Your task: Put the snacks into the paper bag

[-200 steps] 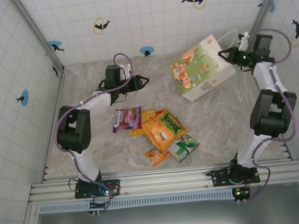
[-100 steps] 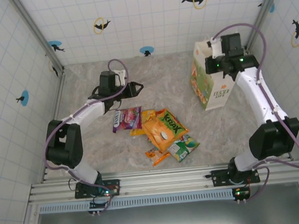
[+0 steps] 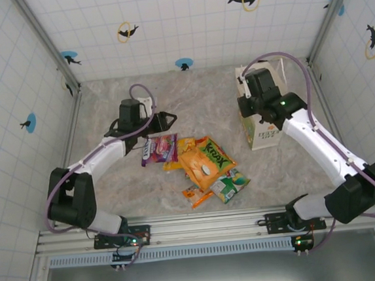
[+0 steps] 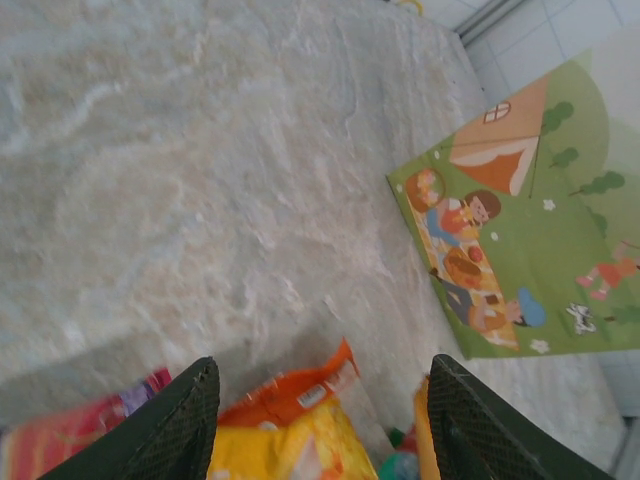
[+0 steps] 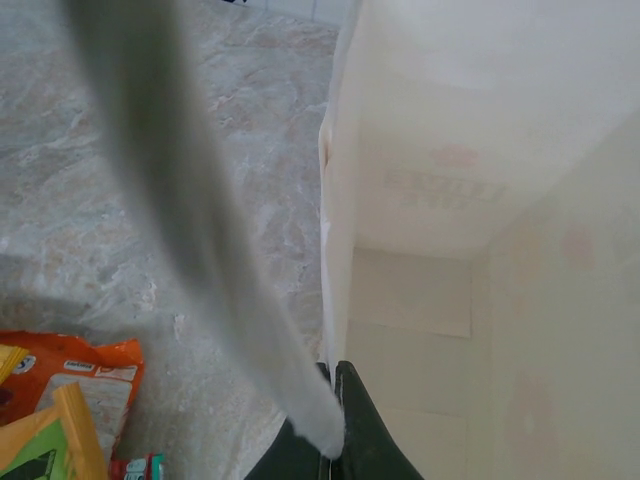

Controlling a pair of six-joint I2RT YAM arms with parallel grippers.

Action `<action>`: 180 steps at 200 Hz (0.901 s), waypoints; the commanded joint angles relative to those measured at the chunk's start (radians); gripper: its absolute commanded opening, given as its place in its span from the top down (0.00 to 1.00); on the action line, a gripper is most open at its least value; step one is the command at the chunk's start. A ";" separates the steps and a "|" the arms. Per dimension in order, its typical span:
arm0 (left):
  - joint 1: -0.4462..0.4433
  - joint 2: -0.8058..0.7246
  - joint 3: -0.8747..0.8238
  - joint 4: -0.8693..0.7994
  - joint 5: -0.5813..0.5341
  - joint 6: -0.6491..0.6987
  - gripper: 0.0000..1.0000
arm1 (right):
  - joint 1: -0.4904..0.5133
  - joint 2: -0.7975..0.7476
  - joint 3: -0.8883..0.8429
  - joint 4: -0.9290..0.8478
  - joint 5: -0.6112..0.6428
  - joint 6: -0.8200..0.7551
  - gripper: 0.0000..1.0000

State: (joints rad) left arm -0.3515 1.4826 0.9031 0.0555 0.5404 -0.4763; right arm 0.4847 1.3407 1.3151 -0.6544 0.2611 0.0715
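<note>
Top cam: right claw [image 3: 245, 104] clamped shut on the top edge of the white paper bag [image 3: 263, 128], which stands at centre-right of frame on the marble tabletop [image 3: 203, 99]. Left claw [image 3: 165, 121], approx. half open and gripping nothing, hovers left of centre, just above the purple packet [image 3: 159, 148]. The snacks [image 3: 203, 165] lie piled mid-frame, well apart from the bag.

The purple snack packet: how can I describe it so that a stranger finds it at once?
On the marble table, a heap of snacks lies left of the white paper bag. The purple packet is at the heap's left end. It alone is purple; its neighbours are orange, yellow and green.
</note>
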 commanded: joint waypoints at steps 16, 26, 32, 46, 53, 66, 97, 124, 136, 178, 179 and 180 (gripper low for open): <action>-0.016 -0.090 -0.089 -0.034 0.096 -0.129 0.44 | 0.016 -0.053 -0.044 0.024 0.028 0.047 1.00; -0.022 -0.115 -0.111 -0.044 0.109 -0.143 0.43 | 0.017 -0.061 -0.048 0.023 0.028 0.050 0.94; -0.024 -0.129 -0.121 -0.052 0.113 -0.154 0.43 | 0.018 -0.065 -0.050 0.024 0.027 0.053 0.89; -0.030 -0.164 -0.151 -0.053 0.133 -0.183 0.42 | 0.022 -0.078 -0.053 0.028 0.023 0.060 0.72; -0.033 -0.182 -0.165 -0.048 0.141 -0.192 0.40 | 0.022 -0.086 -0.054 0.033 0.018 0.064 0.66; -0.041 -0.216 -0.201 -0.030 0.146 -0.216 0.37 | 0.022 -0.103 -0.055 0.040 0.012 0.066 0.60; -0.053 -0.274 -0.299 0.008 0.178 -0.251 0.31 | 0.022 -0.131 -0.047 0.033 0.012 0.065 0.55; -0.059 -0.295 -0.357 0.016 0.207 -0.253 0.29 | 0.020 -0.151 -0.032 -0.001 0.016 0.070 0.52; -0.064 -0.300 -0.378 0.025 0.225 -0.251 0.28 | 0.020 -0.161 -0.020 -0.018 0.011 0.075 0.50; -0.066 -0.272 -0.426 0.067 0.272 -0.232 0.27 | 0.016 -0.206 -0.012 -0.064 -0.027 0.098 0.47; -0.067 -0.271 -0.426 0.069 0.272 -0.231 0.27 | 0.017 -0.208 -0.012 -0.065 -0.026 0.098 0.47; -0.066 -0.270 -0.426 0.070 0.273 -0.232 0.27 | 0.016 -0.208 -0.013 -0.066 -0.027 0.099 0.47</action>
State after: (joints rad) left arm -0.4137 1.2064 0.4938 0.0784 0.7662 -0.7124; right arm 0.5030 1.1755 1.2716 -0.6785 0.2550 0.1452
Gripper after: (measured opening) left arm 0.732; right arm 0.527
